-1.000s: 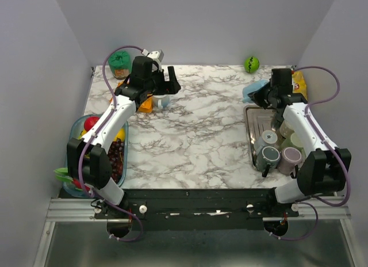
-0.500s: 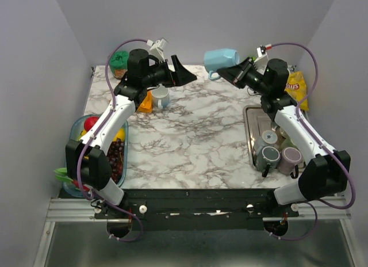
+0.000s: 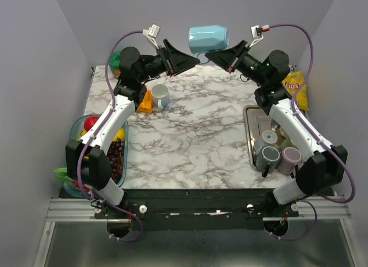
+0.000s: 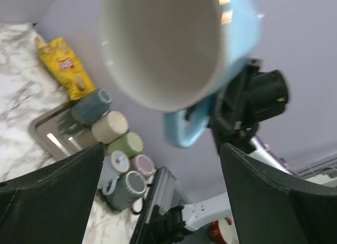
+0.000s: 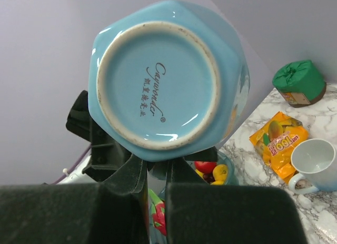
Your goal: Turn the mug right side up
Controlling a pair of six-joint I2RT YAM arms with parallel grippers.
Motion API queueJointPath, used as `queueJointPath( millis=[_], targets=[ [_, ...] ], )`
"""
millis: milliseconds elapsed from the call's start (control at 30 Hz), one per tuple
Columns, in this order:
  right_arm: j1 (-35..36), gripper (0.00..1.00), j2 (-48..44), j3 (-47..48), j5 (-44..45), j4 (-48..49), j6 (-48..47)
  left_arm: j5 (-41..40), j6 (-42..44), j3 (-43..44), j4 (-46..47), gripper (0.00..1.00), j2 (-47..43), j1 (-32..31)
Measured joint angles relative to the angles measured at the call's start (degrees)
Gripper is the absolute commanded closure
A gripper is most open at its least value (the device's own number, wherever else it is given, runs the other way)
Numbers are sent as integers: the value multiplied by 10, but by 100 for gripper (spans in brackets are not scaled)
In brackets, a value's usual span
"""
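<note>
The light blue mug (image 3: pixel 208 38) hangs high above the back of the table, lying on its side. My right gripper (image 3: pixel 217 55) is shut on its handle. The right wrist view shows the mug's base (image 5: pixel 158 78) straight on, with my right gripper (image 5: pixel 158 168) pinched together just under it. My left gripper (image 3: pixel 192 58) is raised to the mug's mouth end and stands open, apart from it. In the left wrist view the white inside of the mug (image 4: pixel 168 44) and its handle (image 4: pixel 184 129) fill the top. My left gripper (image 4: pixel 162 149) holds nothing between its wide fingers.
A white mug (image 3: pixel 161 95) stands upright beside an orange snack packet (image 3: pixel 145 102) at the back left. A metal tray (image 3: pixel 250 132) on the right holds several mugs. A yellow chip bag (image 3: pixel 294 83) lies behind it. A fruit bin (image 3: pixel 76 129) sits at the left edge.
My right arm has lifted the blue mug from the table's back right, up and leftward into the air. My left gripper has risen and turned toward the mug, still open.
</note>
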Motion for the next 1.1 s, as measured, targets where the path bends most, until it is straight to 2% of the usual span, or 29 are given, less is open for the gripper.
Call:
queueJointPath(
  millis=[133, 267, 367, 467, 600, 667, 700, 867, 1000, 1067, 1100],
  targets=[
    [3, 99, 13, 0, -3, 1, 8, 11, -77, -22, 117, 1, 0, 0],
    [3, 99, 18, 0, -4, 1, 10, 12, -112, -39, 165, 2, 0, 0],
    [5, 99, 18, 0, -7, 7, 12, 12, -131, -41, 184, 6, 3, 0],
    [7, 99, 18, 0, -7, 12, 12, 10, -144, -41, 195, 16, 7, 0],
    [12, 99, 19, 0, -9, 14, 10, 2, -164, -41, 209, 35, 21, -1],
    [15, 99, 20, 0, -10, 17, 10, -3, -174, -41, 212, 40, 29, -2],
    [17, 99, 21, 0, -11, 18, 10, -8, -180, -41, 213, 47, 33, -3],
    [19, 99, 25, -1, -13, 26, 10, -16, -200, -40, 218, 61, 42, -5],
    [22, 99, 25, -2, -13, 42, 12, -20, -209, -40, 222, 79, 45, -5],
    [22, 99, 25, -6, -13, 49, 14, -20, -213, -40, 225, 85, 47, -5],
    [22, 99, 25, -9, -13, 52, 14, -20, -215, -40, 226, 93, 49, -5]
  ],
)
